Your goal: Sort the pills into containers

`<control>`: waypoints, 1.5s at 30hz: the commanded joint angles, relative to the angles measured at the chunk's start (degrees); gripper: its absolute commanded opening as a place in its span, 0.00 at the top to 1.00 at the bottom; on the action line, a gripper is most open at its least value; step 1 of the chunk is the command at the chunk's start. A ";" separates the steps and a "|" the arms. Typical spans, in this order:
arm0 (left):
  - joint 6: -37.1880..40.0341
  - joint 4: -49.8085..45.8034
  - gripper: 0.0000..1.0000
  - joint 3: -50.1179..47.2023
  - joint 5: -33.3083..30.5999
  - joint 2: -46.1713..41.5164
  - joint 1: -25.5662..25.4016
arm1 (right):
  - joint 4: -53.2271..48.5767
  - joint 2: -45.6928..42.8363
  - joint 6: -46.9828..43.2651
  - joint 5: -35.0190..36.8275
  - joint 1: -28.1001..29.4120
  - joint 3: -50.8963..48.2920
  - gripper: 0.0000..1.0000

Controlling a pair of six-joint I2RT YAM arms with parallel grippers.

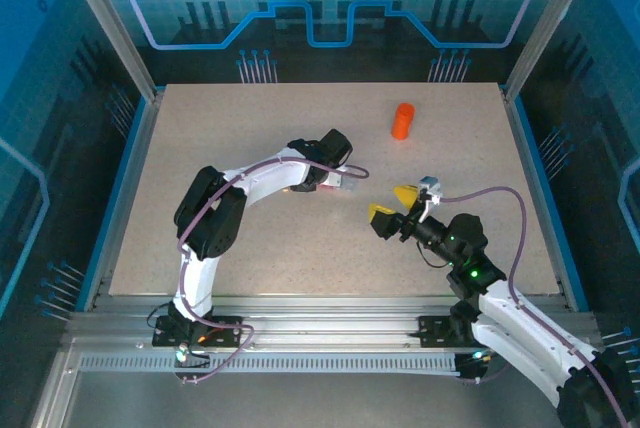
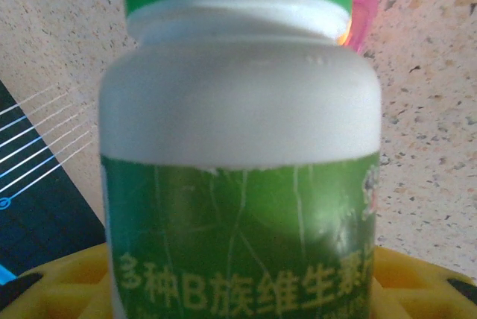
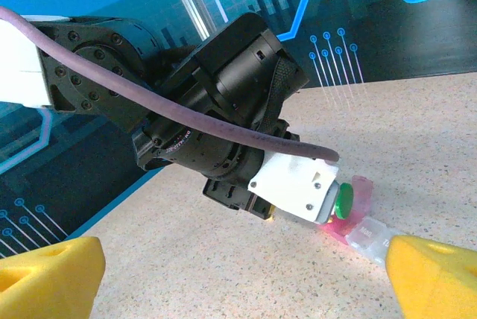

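Observation:
My left gripper (image 1: 337,177) is shut on a white bottle (image 2: 238,110) with a green label and a green cap (image 3: 343,201). Yellow fingers (image 2: 63,282) show on both sides of its base. The bottle lies tilted, its capped end close over the pink compartment (image 3: 359,194) of the containers; the colourless compartment (image 3: 370,234) adjoins it on the table. The pink compartment (image 2: 369,6) also peeks out behind the cap. My right gripper (image 3: 238,289) is open and holds nothing, a short way right of the left one (image 1: 394,206). The pills are hidden.
An orange bottle (image 1: 402,120) stands at the back right of the speckled table (image 1: 250,238). The left arm (image 1: 215,208) arches from the near edge to the middle. Blue walls and metal posts enclose the table.

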 commanded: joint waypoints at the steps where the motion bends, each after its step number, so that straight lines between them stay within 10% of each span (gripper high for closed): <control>1: -2.13 -1.68 1.00 -0.12 2.15 -2.94 0.10 | 2.82 0.16 0.54 -0.09 -0.50 -0.46 0.02; 21: -8.56 -1.22 1.00 -0.72 8.05 -6.50 1.80 | -0.52 1.16 -0.92 8.30 -0.76 -1.21 0.02; 45: -29.10 21.35 1.00 -19.82 24.96 -18.49 8.48 | -25.95 46.12 -4.72 8.16 -1.39 30.91 0.15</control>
